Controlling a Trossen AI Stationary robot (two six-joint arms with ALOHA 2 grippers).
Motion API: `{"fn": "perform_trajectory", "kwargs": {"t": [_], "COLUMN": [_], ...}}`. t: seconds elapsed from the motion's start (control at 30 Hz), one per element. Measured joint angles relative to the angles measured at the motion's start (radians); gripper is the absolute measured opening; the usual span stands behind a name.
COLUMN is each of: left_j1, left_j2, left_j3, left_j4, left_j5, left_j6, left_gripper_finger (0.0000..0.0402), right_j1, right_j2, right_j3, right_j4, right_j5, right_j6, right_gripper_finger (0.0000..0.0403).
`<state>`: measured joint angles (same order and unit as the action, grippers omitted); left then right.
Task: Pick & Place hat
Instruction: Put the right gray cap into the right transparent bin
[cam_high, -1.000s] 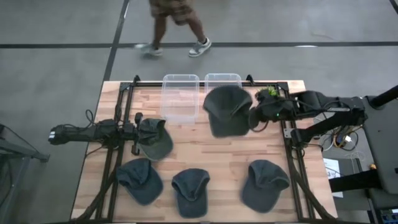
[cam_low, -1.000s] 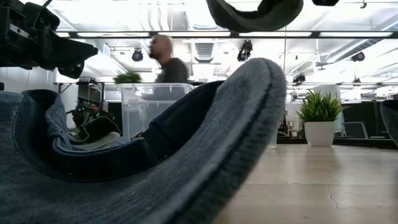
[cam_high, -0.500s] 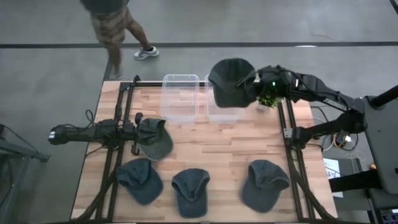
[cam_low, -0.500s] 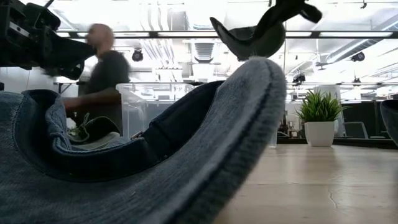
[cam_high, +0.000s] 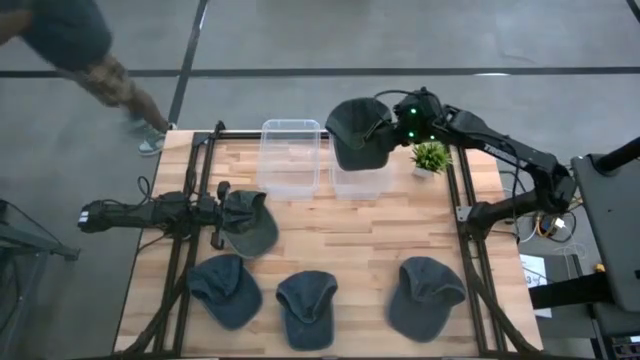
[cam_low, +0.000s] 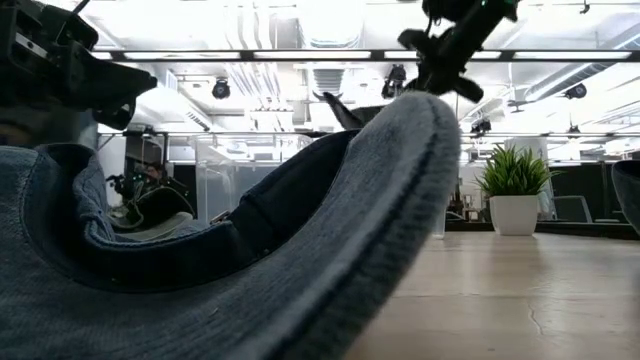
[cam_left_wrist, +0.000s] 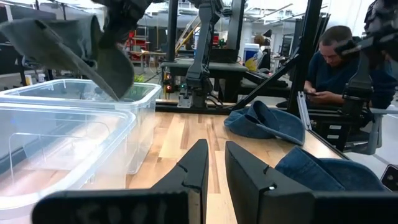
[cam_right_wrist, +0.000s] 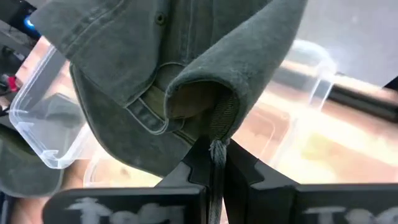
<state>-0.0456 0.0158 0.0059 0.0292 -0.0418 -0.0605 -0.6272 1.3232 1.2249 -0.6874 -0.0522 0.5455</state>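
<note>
A dark grey-green cap (cam_high: 355, 135) hangs from my right gripper (cam_high: 386, 130) above the right one of two clear bins (cam_high: 360, 190) at the table's far edge. The left wrist view shows it (cam_left_wrist: 81, 46) over the bins, and the right wrist view shows its underside (cam_right_wrist: 186, 62) with my gripper (cam_right_wrist: 211, 163) shut on it. My left gripper (cam_high: 221, 214) waits at the table's left, just above another cap (cam_high: 250, 225) that lies on the wood. Its fingers (cam_left_wrist: 199, 165) stand a narrow gap apart with nothing between them. My right gripper pinches the cap by a bunched fold of its crown's lower edge (cam_right_wrist: 214, 121) between the two fingers. A frayed strap end (cam_right_wrist: 216, 155) trails down between them. The cap is lifted clear and hangs over the right bin.
Three more blue-grey caps (cam_high: 225, 290) (cam_high: 306, 308) (cam_high: 428, 297) lie along the near edge. The left clear bin (cam_high: 291, 158) stands beside the right one. A small potted plant (cam_high: 430, 155) sits at the far right corner. A person (cam_high: 80, 50) walks beyond the far-left corner.
My right gripper has carried the cap from over the middle of the table toward the far edge, then slightly left, so it now hangs over the right bin. The cap has turned about as it travelled. The person behind the table has walked left.
</note>
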Motion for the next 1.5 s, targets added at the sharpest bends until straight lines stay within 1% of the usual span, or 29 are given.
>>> {"fn": "perform_trajectory", "kwargs": {"t": [0.17,0.43,0.7,0.9,1.07,1.17,1.37,1.5], "left_j1": [0.0,0.0,0.0,-0.001,-0.001,-0.001,-0.001,-0.001], "left_j2": [0.0,0.0,0.0,0.0,0.0,0.0,0.0,0.0], "left_j3": [0.0,0.0,0.0,0.0,0.0,0.0,0.0,0.0], "left_j4": [0.0,0.0,0.0,0.0,0.0,0.0,0.0,0.0], "left_j5": [0.0,0.0,0.0,0.0,0.0,0.0,0.0,0.0], "left_j6": [0.0,0.0,0.0,0.0,0.0,0.0,0.0,0.0], "left_gripper_finger": [0.0048,0.0048,0.0048,0.0048,0.0048,0.0048,0.0048,0.0048], "right_j1": [-0.01,-0.009,-0.009,-0.008,-0.007,-0.007,-0.007,-0.007], "right_j2": [0.043,0.094,0.114,0.114,0.114,0.114,0.114,0.114], "right_j3": [-0.02,-0.02,-0.02,-0.02,-0.021,-0.021,-0.021,-0.021], "right_j4": [0.006,-0.013,-0.021,-0.081,-0.088,-0.087,-0.086,-0.086], "right_j5": [-0.031,-0.035,-0.029,-0.027,-0.027,-0.027,-0.026,-0.029], "right_j6": [0.027,0.081,0.131,0.139,0.137,0.136,0.136,0.136], "right_gripper_finger": [0.0012,0.0012,0.0013,0.0013,0.0015,0.0028,0.0074,0.0097]}}
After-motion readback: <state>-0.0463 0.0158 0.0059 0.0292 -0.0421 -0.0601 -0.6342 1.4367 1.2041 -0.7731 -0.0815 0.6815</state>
